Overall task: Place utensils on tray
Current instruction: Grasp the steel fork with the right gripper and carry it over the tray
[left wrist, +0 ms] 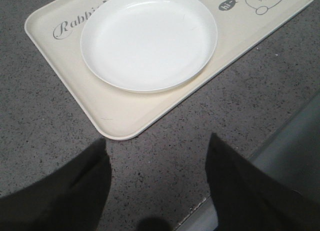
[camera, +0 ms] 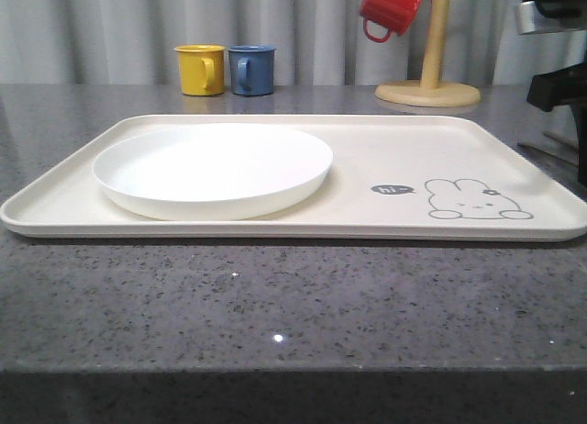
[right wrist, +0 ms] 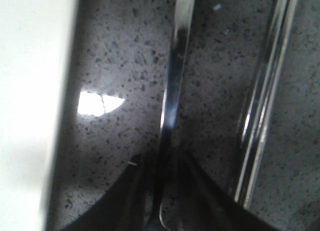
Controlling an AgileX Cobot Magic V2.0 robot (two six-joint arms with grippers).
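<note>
I judge the pick-up of the first utensil to be the step in hand: in the right wrist view my right pincer (right wrist: 167, 191) straddles a slim shiny metal handle (right wrist: 172, 106), one dark finger on either side of it, close in, though I cannot tell whether they already pinch it. Just beside that handle, to one side of the pincer, lie the flat metal chopsticks (right wrist: 262, 106); on the other side runs the cream tray (right wrist: 30, 91) edge. Next I must close firmly, lift without dragging the chopsticks, and carry across to the tray. My left pincer (left wrist: 157, 186) hangs open and empty over the speckled grey tabletop (left wrist: 45, 121), the tray (left wrist: 125, 118) corner and white plate (left wrist: 149, 38) just ahead of it. Beyond stand a yellow mug (camera: 200, 70), a blue mug (camera: 251, 70) and a red mug (camera: 393, 8) on a wooden stand (camera: 429, 71), before grey curtains (camera: 110, 20).
</note>
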